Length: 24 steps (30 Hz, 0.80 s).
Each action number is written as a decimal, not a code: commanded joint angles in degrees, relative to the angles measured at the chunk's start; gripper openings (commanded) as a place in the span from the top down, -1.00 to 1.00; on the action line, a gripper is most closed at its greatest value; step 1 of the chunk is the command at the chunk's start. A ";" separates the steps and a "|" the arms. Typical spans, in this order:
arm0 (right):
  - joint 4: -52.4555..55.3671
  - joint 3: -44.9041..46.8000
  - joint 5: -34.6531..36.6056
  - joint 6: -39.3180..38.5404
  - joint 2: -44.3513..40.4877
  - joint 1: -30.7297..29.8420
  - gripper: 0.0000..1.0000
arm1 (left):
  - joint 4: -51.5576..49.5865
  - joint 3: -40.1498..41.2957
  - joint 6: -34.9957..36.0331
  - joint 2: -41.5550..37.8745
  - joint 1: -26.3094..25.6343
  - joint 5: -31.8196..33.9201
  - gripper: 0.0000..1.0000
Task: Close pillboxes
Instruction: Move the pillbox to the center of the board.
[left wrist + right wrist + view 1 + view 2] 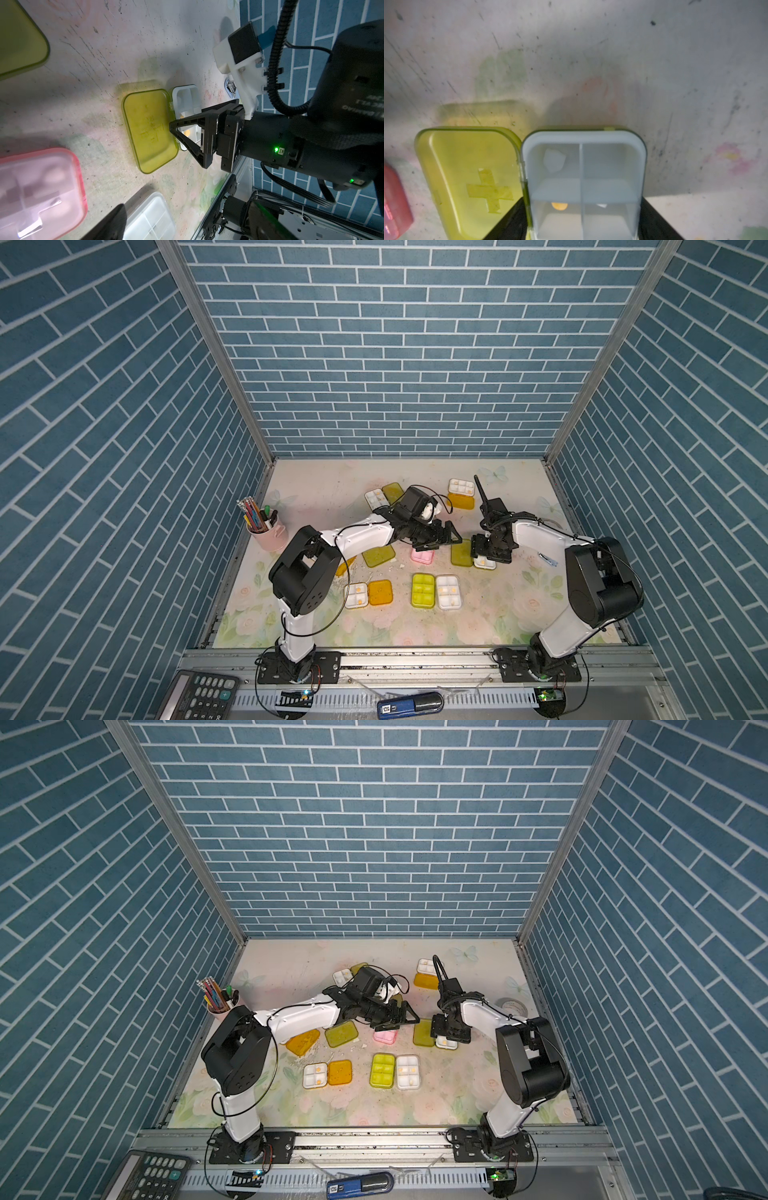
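Pillboxes (461,487) lie scattered over the flowered table (478,626). We see the right gripper (582,199) pointing straight down, its jaws clasping the white tray (583,162) of an open box across its width. The tray rests on the table. Its yellow-green lid (467,176) lies flat, hinged to the tray, just outside one right jaw and in the gap between the two grippers.

The left gripper (444,542) hangs close to that lid. In both top views its jaws look parted, with nothing between them. Below and to one side of the left jaws sits a closed pink box (423,558).

Nearer the robot's base than both pairs of jaws, a closed yellow-green box (423,590) and a clear-lidded box (448,591) sit side by side, touching. Well off to the outer side of the left jaws, an orange-lidded box (357,595) lies open, lid flat beside its tray.

Between the right jaws we spot an orange pill (559,206) in one compartment of the tray. A white fragment (554,160) lies in the compartment just past the jaw tips.
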<state>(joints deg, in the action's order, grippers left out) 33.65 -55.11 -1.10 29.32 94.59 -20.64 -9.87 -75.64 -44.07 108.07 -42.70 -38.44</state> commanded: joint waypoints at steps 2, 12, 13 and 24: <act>-0.86 1.09 1.72 3.29 -0.67 -0.63 -0.54 | -2.57 -2.05 1.70 1.60 -0.45 0.46 -0.86; -0.23 0.49 1.08 3.13 -1.95 -0.98 -0.75 | -6.87 -5.60 5.32 3.19 -0.37 -0.83 -0.86; -0.10 0.30 0.51 3.03 -1.83 -0.98 -0.75 | -7.19 -6.00 5.57 3.36 -0.37 -0.77 -0.86; 5.62 0.94 0.41 0.39 -12.58 -0.72 -0.68 | 2.03 -6.70 -4.56 7.33 -0.37 -1.10 -0.85</act>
<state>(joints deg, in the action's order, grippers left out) 35.57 -54.37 -1.10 30.98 85.34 -21.28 -12.45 -81.91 -44.47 113.78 -42.78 -38.74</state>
